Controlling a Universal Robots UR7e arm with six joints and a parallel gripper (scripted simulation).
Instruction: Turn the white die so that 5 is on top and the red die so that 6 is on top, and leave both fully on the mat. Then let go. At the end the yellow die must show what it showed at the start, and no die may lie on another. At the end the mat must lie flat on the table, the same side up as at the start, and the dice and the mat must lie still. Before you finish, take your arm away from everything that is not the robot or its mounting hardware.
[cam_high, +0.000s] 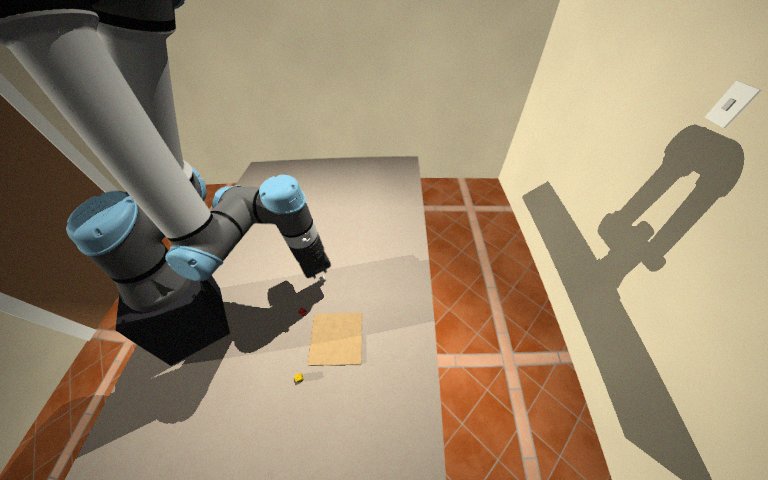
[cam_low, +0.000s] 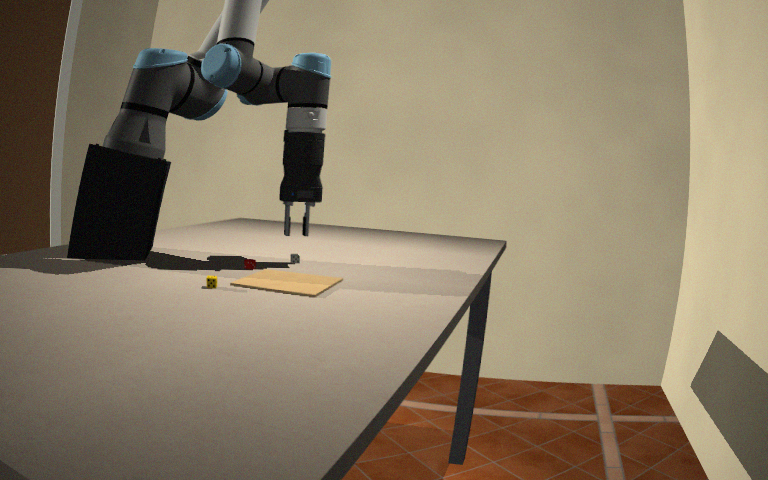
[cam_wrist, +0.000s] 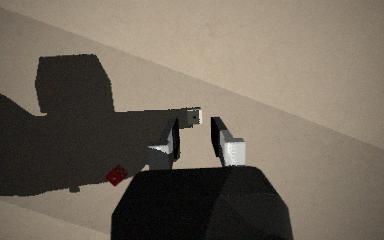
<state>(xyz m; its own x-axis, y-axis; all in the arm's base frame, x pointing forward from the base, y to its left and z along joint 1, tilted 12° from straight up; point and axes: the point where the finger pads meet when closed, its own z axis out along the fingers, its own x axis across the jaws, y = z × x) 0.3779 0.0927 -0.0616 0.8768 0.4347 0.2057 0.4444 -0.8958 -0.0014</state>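
Note:
The white die lies on the table behind the tan mat, off it; in the wrist view the white die shows one pip on its near side. My gripper hangs open and empty above the white die, pointing straight down; its fingers frame the die from above. The red die lies in the arm's shadow left of the white die, off the mat, and shows in the wrist view. The yellow die lies on the table left of the mat's near corner.
The arm's black base stands at the table's far left. The table's right edge drops to a tiled floor. The mat lies flat with nothing on it.

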